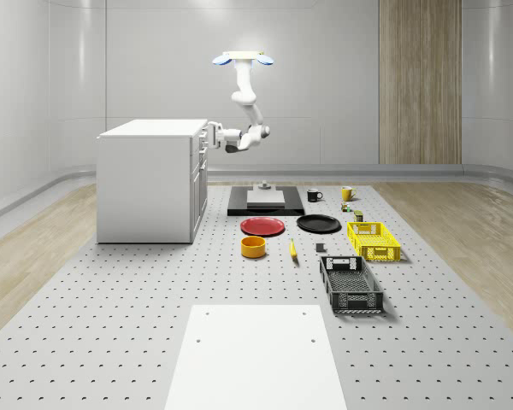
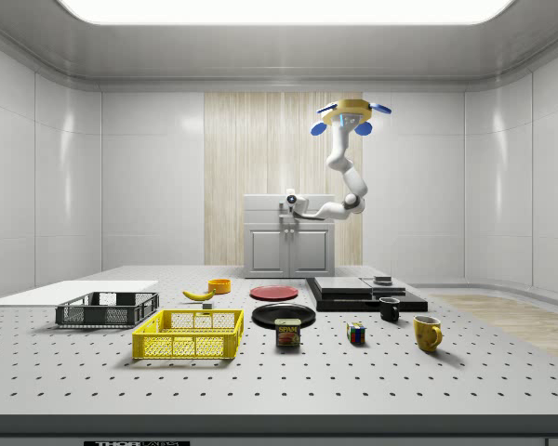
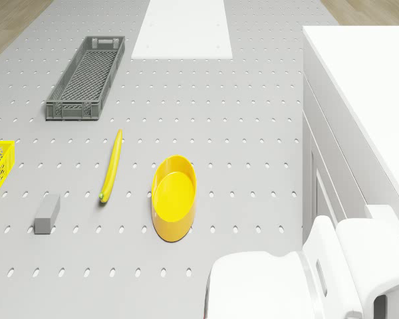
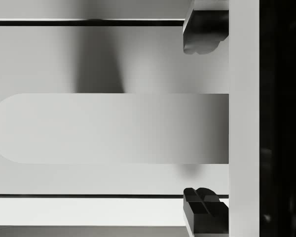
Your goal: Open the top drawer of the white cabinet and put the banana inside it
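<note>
The white cabinet (image 1: 148, 181) stands at the whole-scene view's left on the perforated table (image 1: 111, 290), and everything else is placed from it. The drone (image 1: 242, 58) hovers in the air just off the cabinet's drawer side, higher than its top, over the table and the black platform (image 1: 266, 202). The arm (image 1: 248, 107) hangs down from the drone and bends back toward the cabinet, so that the gripper (image 1: 212, 135) is at the top drawer (image 1: 200, 137), level with its front. In the wrist view the handle (image 4: 108, 128), a pale rounded bar, lies across the drawer front with one dark fingertip (image 4: 203, 34) on one side of it and the other on the opposite side; the jaws are spread with the handle between them, and whether the pads touch it cannot be told. The drawer front looks flush with the cabinet face. Farther from the cabinet, out in front of its drawers, the red plate (image 1: 262, 226) lies on the table, with the yellow bowl (image 1: 254, 247) nearer the camera and the banana (image 1: 292, 248) just beyond the bowl, flat on the table and apart from it. Beyond these, going away from the cabinet, are the black plate (image 1: 318, 224), the grey crate (image 1: 350, 284) and the yellow crate (image 1: 374, 241). In the drone view the banana (image 3: 111, 165) lies beside the bowl (image 3: 173, 197), on the side away from the cabinet
</note>
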`<state>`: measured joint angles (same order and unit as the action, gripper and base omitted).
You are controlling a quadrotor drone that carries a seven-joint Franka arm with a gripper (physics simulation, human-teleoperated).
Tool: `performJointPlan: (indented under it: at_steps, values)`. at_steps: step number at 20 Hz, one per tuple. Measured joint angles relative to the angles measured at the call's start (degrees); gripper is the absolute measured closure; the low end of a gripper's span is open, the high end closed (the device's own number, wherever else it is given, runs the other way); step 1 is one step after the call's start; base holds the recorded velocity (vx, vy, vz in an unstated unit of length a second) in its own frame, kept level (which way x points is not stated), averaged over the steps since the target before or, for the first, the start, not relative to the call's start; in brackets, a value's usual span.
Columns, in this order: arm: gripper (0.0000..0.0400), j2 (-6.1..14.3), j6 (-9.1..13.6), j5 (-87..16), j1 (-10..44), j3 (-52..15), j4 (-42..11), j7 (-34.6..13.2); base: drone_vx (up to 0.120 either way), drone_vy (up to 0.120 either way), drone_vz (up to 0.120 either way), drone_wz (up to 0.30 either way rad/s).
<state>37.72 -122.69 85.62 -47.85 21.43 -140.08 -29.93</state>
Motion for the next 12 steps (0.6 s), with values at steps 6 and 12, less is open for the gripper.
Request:
performJointPlan:
  at_steps: [6, 12]
  values:
    - [0.0195, -0.5, 0.9, 0.8, 1.8, -1.4, 0.1, -0.1, 0.000, 0.000, 0.000, 0.000]
    - [0.0271, -1.0, 2.2, 1.7, 3.6, -2.4, -0.2, 1.7, 0.000, 0.000, 0.000, 0.000]
